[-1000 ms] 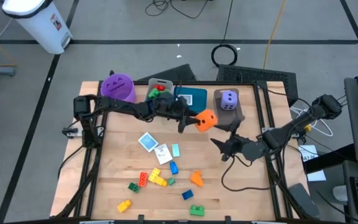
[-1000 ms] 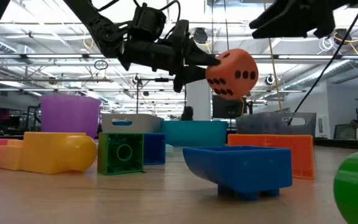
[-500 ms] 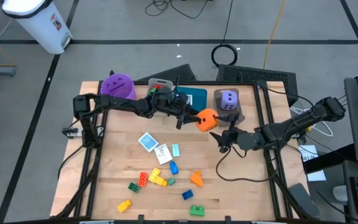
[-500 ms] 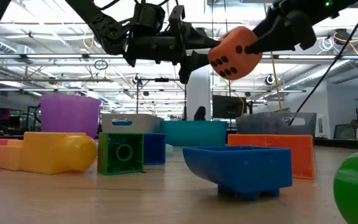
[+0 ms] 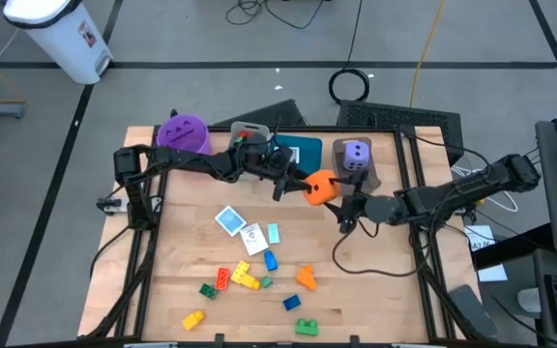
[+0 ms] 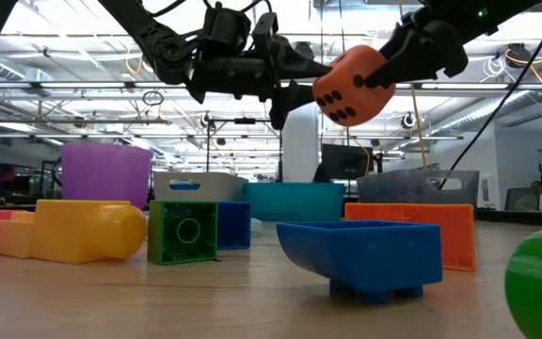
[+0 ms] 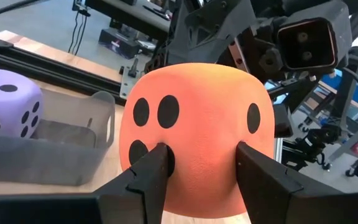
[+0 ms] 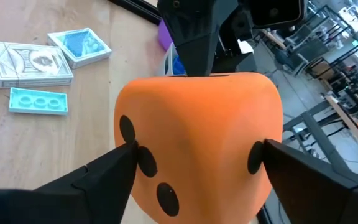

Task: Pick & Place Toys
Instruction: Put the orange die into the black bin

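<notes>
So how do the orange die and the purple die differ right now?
The orange die is up in the air, while the purple die sits in the grey bin. The orange die is pinched by the left gripper, with the right gripper closing around it; nothing touches the purple die. Both are soft cubes with dark dots.

Bright even overhead light, soft shadows

Orange die (image 5: 319,187) is up in the air mid-table, squeezed a bit, black pips showing. Purple die (image 5: 356,156) sits in the grey bin. Bricks (image 5: 246,279) and cards (image 5: 243,228) are scattered on the front of the table.
</notes>
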{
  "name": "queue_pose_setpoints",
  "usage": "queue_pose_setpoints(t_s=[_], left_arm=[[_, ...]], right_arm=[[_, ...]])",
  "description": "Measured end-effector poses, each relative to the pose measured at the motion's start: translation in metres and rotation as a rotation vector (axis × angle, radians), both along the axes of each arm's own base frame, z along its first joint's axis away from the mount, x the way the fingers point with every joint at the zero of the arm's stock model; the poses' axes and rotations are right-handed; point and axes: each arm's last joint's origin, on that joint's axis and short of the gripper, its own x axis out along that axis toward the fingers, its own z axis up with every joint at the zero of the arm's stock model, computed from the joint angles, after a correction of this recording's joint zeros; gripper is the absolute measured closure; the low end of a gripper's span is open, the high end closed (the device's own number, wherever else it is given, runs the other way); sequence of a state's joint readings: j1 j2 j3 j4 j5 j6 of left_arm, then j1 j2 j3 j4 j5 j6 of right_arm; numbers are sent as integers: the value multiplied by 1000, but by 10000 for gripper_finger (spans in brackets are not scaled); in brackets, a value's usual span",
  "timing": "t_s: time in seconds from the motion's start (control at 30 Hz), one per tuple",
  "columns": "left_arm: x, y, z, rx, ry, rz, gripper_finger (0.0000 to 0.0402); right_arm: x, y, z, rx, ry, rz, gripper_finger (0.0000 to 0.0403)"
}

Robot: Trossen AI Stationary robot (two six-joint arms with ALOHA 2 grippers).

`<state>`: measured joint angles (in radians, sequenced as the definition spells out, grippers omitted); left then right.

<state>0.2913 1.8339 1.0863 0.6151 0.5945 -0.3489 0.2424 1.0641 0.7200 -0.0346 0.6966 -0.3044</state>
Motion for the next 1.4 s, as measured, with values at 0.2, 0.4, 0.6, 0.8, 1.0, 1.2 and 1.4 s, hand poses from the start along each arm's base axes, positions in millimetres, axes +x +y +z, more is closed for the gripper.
queue_pose_setpoints(t_s=[0.2, 0.4, 0.6, 0.8, 1.0, 1.2, 1.4], left_arm=[[0, 0, 0, 9, -1, -3, 229], [0, 0, 0, 9, -2, -10, 229], [0, 0, 0, 8, -4, -15, 203], [0, -1, 0, 6, -6, -12, 150], [0, 0, 1, 8, -12, -6, 105], [0, 1, 1, 29, -19, -1, 81], [-3, 10, 6, 47, -44, 15, 76]], right_arm=[[1, -4, 0, 10, 1, -4, 122], [1, -4, 0, 11, 0, -7, 163], [1, -4, 0, 11, -1, -8, 187], [1, -4, 0, 9, -2, -13, 201], [0, -5, 0, -13, -2, -44, 214], [0, -5, 0, -20, -1, -50, 230], [-5, -7, 8, -25, -33, -52, 232]])
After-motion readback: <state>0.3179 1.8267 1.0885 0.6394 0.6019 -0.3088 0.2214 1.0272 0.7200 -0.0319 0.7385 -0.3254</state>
